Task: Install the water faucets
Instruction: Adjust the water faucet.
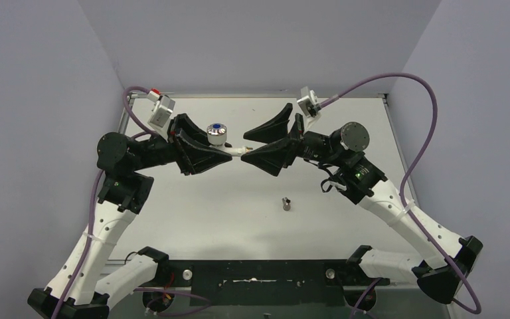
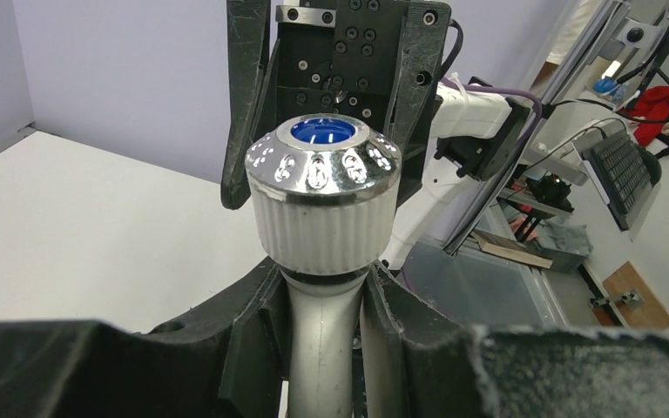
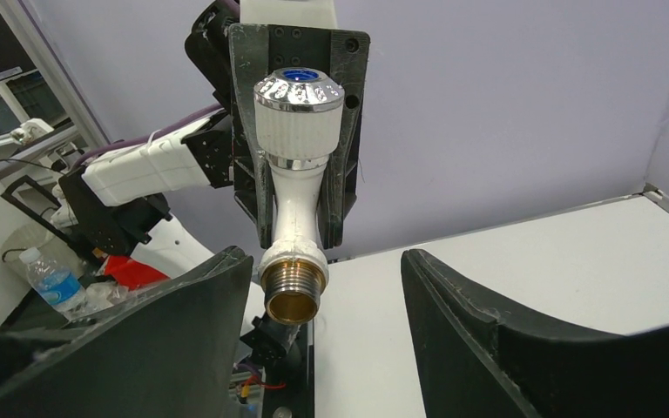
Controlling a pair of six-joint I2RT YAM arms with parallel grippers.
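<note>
A water faucet (image 1: 217, 133), white with a chrome knob and blue dot, is held above the table by my left gripper (image 1: 229, 154), which is shut on its white stem (image 2: 327, 331). The brass threaded end (image 3: 293, 292) points toward my right gripper (image 1: 246, 146). That gripper (image 3: 324, 261) stands open with a finger on each side of the thread, touching neither side. A tiny grey metal fitting (image 1: 286, 203) stands upright on the table, nearer the arm bases.
The white table (image 1: 192, 212) is walled at the back and both sides by pale purple panels (image 1: 259, 40). Purple cables (image 1: 418, 133) loop from both wrists. The black base bar (image 1: 259, 276) runs along the near edge.
</note>
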